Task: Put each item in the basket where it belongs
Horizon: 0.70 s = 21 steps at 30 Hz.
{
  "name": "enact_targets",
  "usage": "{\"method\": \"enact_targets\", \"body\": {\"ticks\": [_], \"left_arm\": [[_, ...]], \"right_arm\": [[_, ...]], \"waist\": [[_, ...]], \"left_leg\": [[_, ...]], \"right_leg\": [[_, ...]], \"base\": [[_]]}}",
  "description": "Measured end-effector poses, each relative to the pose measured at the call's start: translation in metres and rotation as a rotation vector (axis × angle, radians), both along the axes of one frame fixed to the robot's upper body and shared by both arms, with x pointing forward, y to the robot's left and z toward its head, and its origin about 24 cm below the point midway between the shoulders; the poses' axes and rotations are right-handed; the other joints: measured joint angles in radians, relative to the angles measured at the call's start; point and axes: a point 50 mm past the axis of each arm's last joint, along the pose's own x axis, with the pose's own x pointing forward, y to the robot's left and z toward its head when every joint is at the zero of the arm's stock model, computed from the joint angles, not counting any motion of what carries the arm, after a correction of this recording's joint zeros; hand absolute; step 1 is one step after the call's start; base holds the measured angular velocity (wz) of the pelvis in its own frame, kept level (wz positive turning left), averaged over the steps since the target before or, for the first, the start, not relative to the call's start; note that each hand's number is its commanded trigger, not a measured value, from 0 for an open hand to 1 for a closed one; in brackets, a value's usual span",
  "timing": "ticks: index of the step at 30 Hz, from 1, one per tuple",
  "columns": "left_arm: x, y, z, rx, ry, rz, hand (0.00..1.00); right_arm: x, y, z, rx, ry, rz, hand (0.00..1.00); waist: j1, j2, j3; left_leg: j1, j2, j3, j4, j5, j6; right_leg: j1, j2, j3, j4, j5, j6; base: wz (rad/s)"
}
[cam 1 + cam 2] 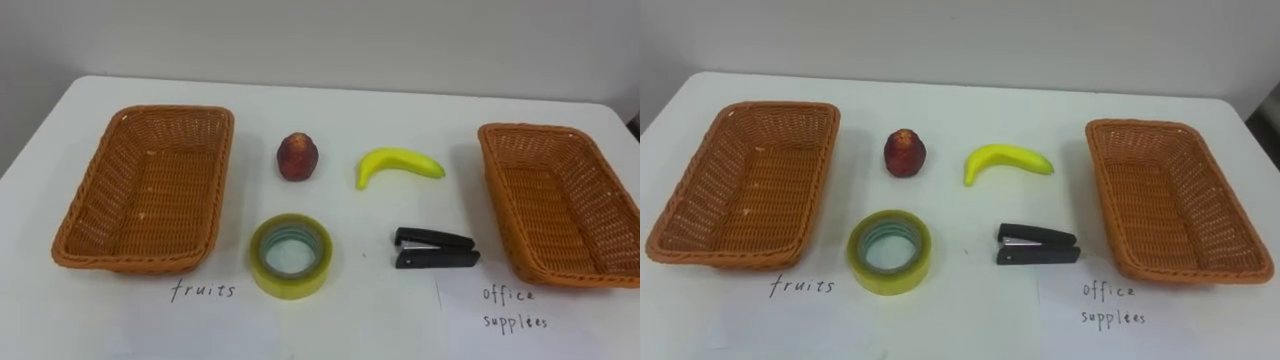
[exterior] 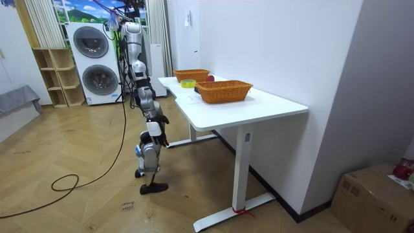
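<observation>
On the white table lie a red fruit and a yellow banana in the back row. In front of them sit a yellow-green tape roll and a black stapler. An empty wicker basket at the left stands above the handwritten word "fruits". A second empty wicker basket at the right stands above "office supplies". In the room view the robot stands at the table's long side, and its right hand hangs low beside its body.
The table's back edge runs near the top of the eye views, with bare white surface between the items. In the room view, stacked washing machines and a wooden shelf stand behind the robot. A cardboard box sits on the floor beyond the table's end.
</observation>
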Motion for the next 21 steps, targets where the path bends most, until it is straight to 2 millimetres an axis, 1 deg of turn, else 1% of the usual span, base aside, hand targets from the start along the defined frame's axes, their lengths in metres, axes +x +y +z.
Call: {"method": "enact_targets", "body": {"ticks": [1, 3, 4, 5, 6, 7, 9, 10, 11, 12, 14, 15, 17, 21], "left_arm": [[0.0, 0.001, 0.0, 0.006, 0.0, 0.002, 0.0], [0.0, 0.003, 0.001, 0.028, -0.004, 0.008, 0.0], [-0.001, 0.003, 0.001, 0.031, -0.003, 0.01, 0.0], [-0.001, 0.004, 0.002, 0.033, -0.003, 0.014, 0.0], [-0.003, 0.004, 0.002, 0.035, 0.001, 0.015, 0.0], [-0.003, 0.005, 0.002, 0.038, 0.002, 0.01, 0.0], [0.0, 0.007, 0.003, 0.048, -0.016, 0.019, 0.0], [-0.001, 0.008, 0.004, 0.051, -0.017, 0.025, 0.0], [-0.002, 0.01, 0.004, 0.059, -0.018, 0.037, 0.0], [-0.003, 0.011, 0.005, 0.069, -0.017, 0.047, 0.0], [-0.003, 0.013, 0.005, 0.085, -0.02, 0.056, 0.0], [-0.006, 0.014, 0.006, 0.089, -0.016, 0.066, 0.0], [-0.007, 0.017, 0.007, 0.096, -0.017, 0.075, 0.0], [-0.007, 0.03, 0.011, 0.135, -0.029, 0.066, 0.0]], "right_arm": [[-0.001, -0.001, 0.0, -0.004, 0.003, -0.023, 0.0], [-0.003, -0.006, 0.001, -0.017, 0.016, -0.088, 0.0], [-0.003, -0.007, 0.001, -0.021, 0.017, -0.103, 0.0], [-0.004, -0.009, 0.001, -0.027, 0.017, -0.131, 0.0], [-0.005, -0.01, 0.002, -0.032, 0.015, -0.151, 0.0], [-0.006, -0.012, 0.002, -0.037, 0.019, -0.163, 0.0], [-0.009, -0.017, 0.003, -0.064, 0.025, -0.222, 0.0], [-0.009, -0.019, 0.004, -0.073, 0.02, -0.246, 0.0], [-0.007, -0.023, 0.005, -0.093, 0.009, -0.278, 0.0], [-0.005, -0.028, 0.006, -0.113, -0.002, -0.32, 0.0], [0.001, -0.035, 0.009, -0.138, -0.024, -0.395, 0.0], [0.004, -0.039, 0.01, -0.154, -0.038, -0.439, 0.0], [0.009, -0.046, 0.013, -0.187, -0.058, -0.497, 0.0], [0.026, -0.067, 0.025, -0.308, -0.114, -0.573, 0.0]], "waist": [[-0.002, -0.001, 0.0003], [-0.023, -0.001, 0.0013], [-0.025, -0.003, 0.0022], [-0.027, 0.0, 0.0002], [-0.028, -0.003, 0.0023], [-0.03, -0.002, 0.0019], [-0.048, -0.004, 0.003], [-0.052, -0.004, 0.003], [-0.056, -0.004, 0.0031], [-0.069, -0.004, 0.0019], [-0.077, -0.008, -0.0015], [-0.077, -0.01, -0.0038], [-0.081, -0.015, -0.0056], [-0.087, -0.022, -0.0047]], "left_leg": [[0.002, 0.0, 0.001, 0.0, 0.0, 0.0], [0.005, 0.001, 0.004, -0.002, -0.001, 0.001], [0.006, 0.001, 0.008, -0.002, -0.001, 0.001], [0.006, 0.002, 0.013, -0.002, -0.001, 0.001], [0.006, 0.002, 0.017, -0.001, -0.001, 0.001], [0.006, 0.002, 0.018, 0.0, -0.001, 0.001], [0.006, 0.002, 0.018, 0.001, -0.001, 0.001], [0.006, 0.002, 0.018, 0.001, -0.001, 0.001], [0.005, 0.002, 0.018, 0.001, -0.001, 0.001], [0.005, 0.001, 0.018, 0.004, -0.001, 0.001], [0.003, 0.0, 0.021, 0.004, -0.001, 0.001], [0.004, 0.0, 0.024, 0.004, -0.001, 0.001], [0.006, 0.0, 0.029, 0.003, -0.001, 0.001], [0.005, 0.001, 0.044, 0.002, -0.001, 0.002]], "right_leg": [[0.0, 0.0, 0.001, 0.003, 0.0, 0.0], [0.0, 0.0, 0.003, 0.008, 0.0, 0.0], [-0.001, 0.001, 0.005, 0.008, 0.0, 0.0], [-0.002, 0.002, 0.013, 0.008, 0.0, 0.0], [-0.002, 0.002, 0.015, 0.009, 0.0, 0.0], [-0.002, 0.002, 0.015, 0.01, 0.0, 0.0], [-0.004, 0.002, 0.016, 0.011, 0.0, 0.0], [-0.004, 0.002, 0.017, 0.011, 0.0, 0.0], [-0.006, 0.002, 0.019, 0.011, -0.001, -0.001], [-0.012, 0.002, 0.021, 0.012, -0.001, -0.001], [-0.021, 0.001, 0.029, 0.022, -0.004, -0.001], [-0.025, 0.002, 0.037, 0.028, -0.006, -0.001], [-0.026, 0.002, 0.043, 0.028, -0.006, -0.001], [-0.035, 0.003, 0.047, 0.031, -0.006, -0.001]], "base": [[-0.05], [-0.04], [-0.13], [-0.14], [-0.11], [-0.04], [0.0], [0.0], [0.0], [-0.03], [-0.08], [-0.13], [-0.11], [-0.11]]}}
